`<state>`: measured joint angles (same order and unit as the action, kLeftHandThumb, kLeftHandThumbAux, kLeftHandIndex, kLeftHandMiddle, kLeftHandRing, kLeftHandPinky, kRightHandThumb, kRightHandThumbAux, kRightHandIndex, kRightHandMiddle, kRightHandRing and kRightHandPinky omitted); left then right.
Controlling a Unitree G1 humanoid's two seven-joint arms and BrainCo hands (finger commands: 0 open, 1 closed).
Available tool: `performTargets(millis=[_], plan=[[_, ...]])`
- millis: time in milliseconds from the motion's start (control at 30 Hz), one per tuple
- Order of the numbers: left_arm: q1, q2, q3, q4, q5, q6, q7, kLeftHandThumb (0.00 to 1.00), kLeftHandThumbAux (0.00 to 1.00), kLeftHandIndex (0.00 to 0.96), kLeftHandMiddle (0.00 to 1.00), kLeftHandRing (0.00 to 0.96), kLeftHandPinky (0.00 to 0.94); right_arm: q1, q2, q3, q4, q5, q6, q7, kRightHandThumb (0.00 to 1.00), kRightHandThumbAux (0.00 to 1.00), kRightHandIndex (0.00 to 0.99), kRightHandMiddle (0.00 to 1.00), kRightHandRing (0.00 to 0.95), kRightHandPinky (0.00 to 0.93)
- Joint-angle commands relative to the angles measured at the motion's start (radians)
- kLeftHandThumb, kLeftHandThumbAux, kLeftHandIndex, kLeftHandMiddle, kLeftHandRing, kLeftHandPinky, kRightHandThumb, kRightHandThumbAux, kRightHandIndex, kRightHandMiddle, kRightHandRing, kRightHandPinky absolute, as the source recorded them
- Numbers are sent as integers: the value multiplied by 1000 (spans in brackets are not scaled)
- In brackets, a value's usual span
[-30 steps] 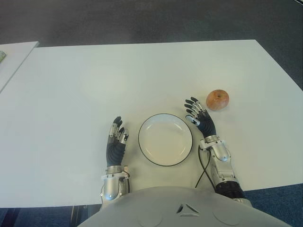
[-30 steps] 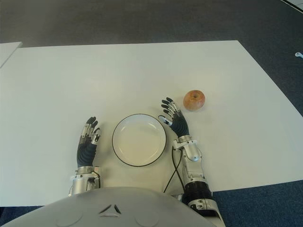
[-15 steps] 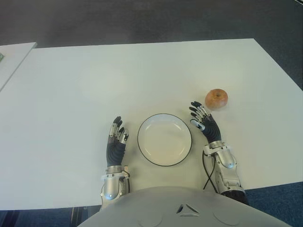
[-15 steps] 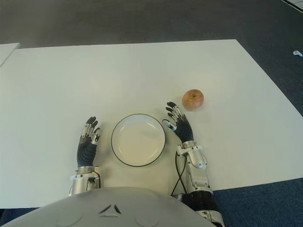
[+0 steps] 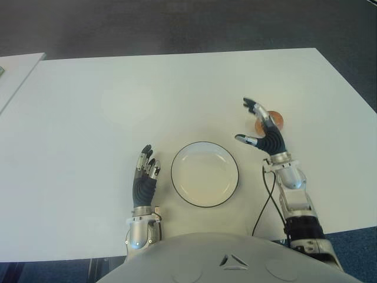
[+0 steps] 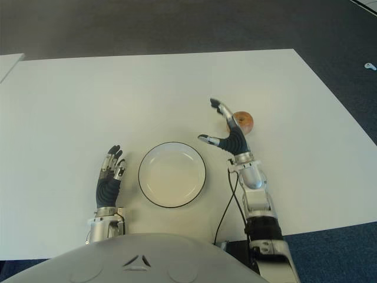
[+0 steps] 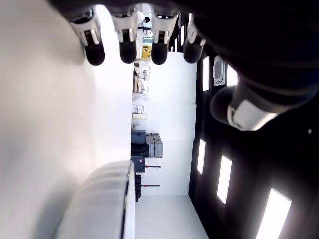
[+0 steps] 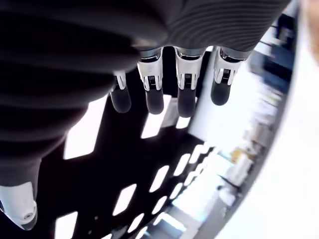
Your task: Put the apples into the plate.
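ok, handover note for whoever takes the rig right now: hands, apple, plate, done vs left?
Right hand: open, thumb and fingers spread, raised in front of the apple, holding nothing.
Left hand: open, idle, beside the plate on its left.
Apple: on the white table, right of the plate and farther from the robot, partly hidden by the right hand.
Plate: holds nothing.
Done: nothing placed.
Left: grasp the apple, carry it to the plate, release.
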<state>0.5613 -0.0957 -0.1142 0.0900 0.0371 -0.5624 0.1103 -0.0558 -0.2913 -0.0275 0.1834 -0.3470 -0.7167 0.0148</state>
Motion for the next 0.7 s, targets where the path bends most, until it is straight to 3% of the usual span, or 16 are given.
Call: performTargets(millis=[33, 133, 300, 700], plan=[[-6, -15, 1, 50, -14, 41, -7, 125, 498, 4, 21, 5, 26, -67, -88, 14, 77, -212, -52, -122, 334, 542, 96, 117, 110, 126], [-7, -13, -1, 48, -12, 42, -7, 125, 495, 1, 19, 4, 25, -103, -127, 30, 91, -316, -36, -189, 322, 532, 94, 117, 113, 118], [-10, -13, 2, 52, -11, 41, -3, 134, 488, 0, 16, 3, 28, -166, -192, 81, 69, -549, 66, -320, 306, 524, 88, 118, 104, 79], [-27, -17, 4, 67, -21, 32, -1, 163, 491, 5, 14, 0, 16, -240, -249, 176, 20, -704, 266, -356, 333, 496, 64, 96, 57, 17]])
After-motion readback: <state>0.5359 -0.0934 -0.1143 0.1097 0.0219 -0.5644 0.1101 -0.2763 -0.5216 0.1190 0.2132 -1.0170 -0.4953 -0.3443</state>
